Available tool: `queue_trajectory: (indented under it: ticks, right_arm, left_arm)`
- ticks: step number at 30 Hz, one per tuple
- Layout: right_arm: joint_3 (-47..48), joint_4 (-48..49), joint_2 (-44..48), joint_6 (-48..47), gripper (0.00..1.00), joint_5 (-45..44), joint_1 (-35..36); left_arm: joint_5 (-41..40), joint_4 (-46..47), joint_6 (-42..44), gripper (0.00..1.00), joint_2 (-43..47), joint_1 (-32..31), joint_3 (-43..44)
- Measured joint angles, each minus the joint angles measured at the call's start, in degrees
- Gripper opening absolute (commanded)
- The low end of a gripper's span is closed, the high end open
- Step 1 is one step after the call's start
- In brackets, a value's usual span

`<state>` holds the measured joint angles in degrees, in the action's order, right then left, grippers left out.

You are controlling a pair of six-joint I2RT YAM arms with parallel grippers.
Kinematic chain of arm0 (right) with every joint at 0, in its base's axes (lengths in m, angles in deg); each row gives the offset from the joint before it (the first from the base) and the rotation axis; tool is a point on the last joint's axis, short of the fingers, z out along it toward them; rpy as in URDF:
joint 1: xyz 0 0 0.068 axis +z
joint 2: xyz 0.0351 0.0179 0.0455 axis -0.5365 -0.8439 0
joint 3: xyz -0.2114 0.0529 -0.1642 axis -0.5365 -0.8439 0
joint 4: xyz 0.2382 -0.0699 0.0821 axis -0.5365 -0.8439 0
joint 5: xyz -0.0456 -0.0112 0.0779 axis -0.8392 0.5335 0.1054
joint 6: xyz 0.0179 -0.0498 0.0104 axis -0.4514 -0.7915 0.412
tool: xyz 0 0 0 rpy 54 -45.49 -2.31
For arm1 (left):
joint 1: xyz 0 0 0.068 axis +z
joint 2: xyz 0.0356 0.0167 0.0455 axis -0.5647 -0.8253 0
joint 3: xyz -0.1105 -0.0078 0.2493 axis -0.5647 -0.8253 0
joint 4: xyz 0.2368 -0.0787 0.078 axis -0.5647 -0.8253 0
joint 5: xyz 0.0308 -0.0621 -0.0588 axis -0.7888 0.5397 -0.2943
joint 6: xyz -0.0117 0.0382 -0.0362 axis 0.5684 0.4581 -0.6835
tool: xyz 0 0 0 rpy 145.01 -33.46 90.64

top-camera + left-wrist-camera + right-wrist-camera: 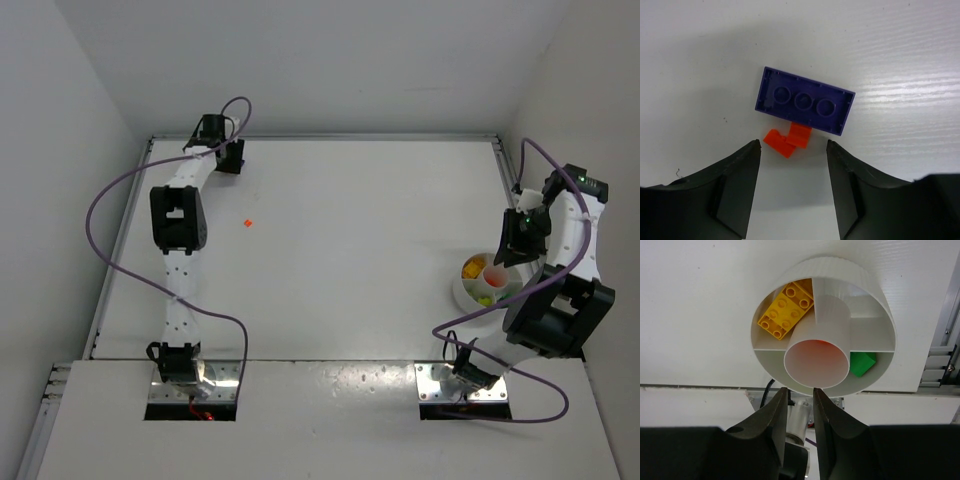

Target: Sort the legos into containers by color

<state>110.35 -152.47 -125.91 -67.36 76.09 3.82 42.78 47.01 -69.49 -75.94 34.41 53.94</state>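
Legos are split across the white worktop (350,230). Near its right edge sits the round white sectioned plastic dish (875,295); the right jaws hover just beside its rim, narrowly parted, apparently empty. At the far left corner, the left jaws gape wide to frame a rectangular purple-blue plastic brick (804,101), likely for a grab. Yellow studded bricks (785,310) fill one section, a green brick (862,363) another. Tiny red-orange bricks (787,140) touch the purple one.

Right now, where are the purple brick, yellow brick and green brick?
purple brick (804,101), left wrist view, middle ring.
yellow brick (786,310), right wrist view, studded top.
green brick (862,363), right wrist view, visible face.
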Motion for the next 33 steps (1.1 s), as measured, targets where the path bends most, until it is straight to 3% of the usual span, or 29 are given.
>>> queue_trajectory:
  ticks: [12,24,33]
  right_arm:
    - [0.26,-0.02,-0.15,0.0,0.28,0.57,0.0]
    - [0.48,-0.02,-0.35,0.0,0.28,0.66,0.0]
    - [0.57,0.0,-0.35,0.0,0.28,1.31,0.0]
  left_arm:
    - [1.62,-1.16,-0.76,0.65,-3.98,0.0,6.91]
    - [4.5,-1.6,-0.61,0.46,-4.15,0.07,6.8]
    - [6.6,2.1,-0.42,0.31,-0.04,0.07,-1.33]
